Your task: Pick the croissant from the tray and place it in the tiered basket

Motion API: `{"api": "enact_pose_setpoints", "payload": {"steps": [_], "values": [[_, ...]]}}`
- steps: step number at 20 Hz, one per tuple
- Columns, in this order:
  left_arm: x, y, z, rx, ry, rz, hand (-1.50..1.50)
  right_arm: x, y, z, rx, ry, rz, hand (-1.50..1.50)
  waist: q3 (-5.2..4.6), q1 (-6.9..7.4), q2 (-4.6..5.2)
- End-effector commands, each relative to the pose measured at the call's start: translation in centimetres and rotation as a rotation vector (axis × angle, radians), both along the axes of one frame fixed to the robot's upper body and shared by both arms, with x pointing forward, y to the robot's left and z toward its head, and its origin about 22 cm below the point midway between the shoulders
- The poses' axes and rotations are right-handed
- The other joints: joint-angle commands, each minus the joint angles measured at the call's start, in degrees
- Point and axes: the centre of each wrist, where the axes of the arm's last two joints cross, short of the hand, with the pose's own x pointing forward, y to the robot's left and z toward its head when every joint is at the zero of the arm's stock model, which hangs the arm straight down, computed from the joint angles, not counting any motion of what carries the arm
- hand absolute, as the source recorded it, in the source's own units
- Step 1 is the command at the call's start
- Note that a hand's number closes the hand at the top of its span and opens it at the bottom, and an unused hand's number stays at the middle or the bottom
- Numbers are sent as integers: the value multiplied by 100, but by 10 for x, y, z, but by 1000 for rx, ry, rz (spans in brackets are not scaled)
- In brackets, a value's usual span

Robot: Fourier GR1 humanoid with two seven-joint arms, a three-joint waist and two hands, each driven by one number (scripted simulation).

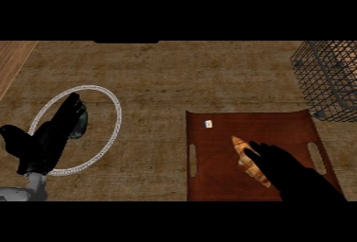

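On one tray [209,156], one croissant [245,156] under right hand [293,175].

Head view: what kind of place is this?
Probably a kitchen counter set for food: a croissant lies on a brown tray, and a wire basket stands at the far right.
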Motion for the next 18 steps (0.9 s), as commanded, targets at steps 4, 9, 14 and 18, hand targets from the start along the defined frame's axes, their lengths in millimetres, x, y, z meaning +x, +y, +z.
{"api": "enact_pose_setpoints", "payload": {"steps": [4, 9, 14, 18], "values": [[-1, 5, 9, 0, 4, 7, 0, 22, 15, -30, -53, 8, -72, -150, 12, 8, 9], [7, 11, 2, -4, -11, 8, 0, 17, 17, -55, -103, 27, -126, -150, 11, -16, 9], [7, -9, -1, -9, 11, 2, 0, 36, 28, -88, -110, 14, -128, -150, 12, -3, 11], [14, 5, 11, -19, 17, 1, 0, 47, 2, -105, -132, -57, -148, -150, 13, -3, 11]]}}
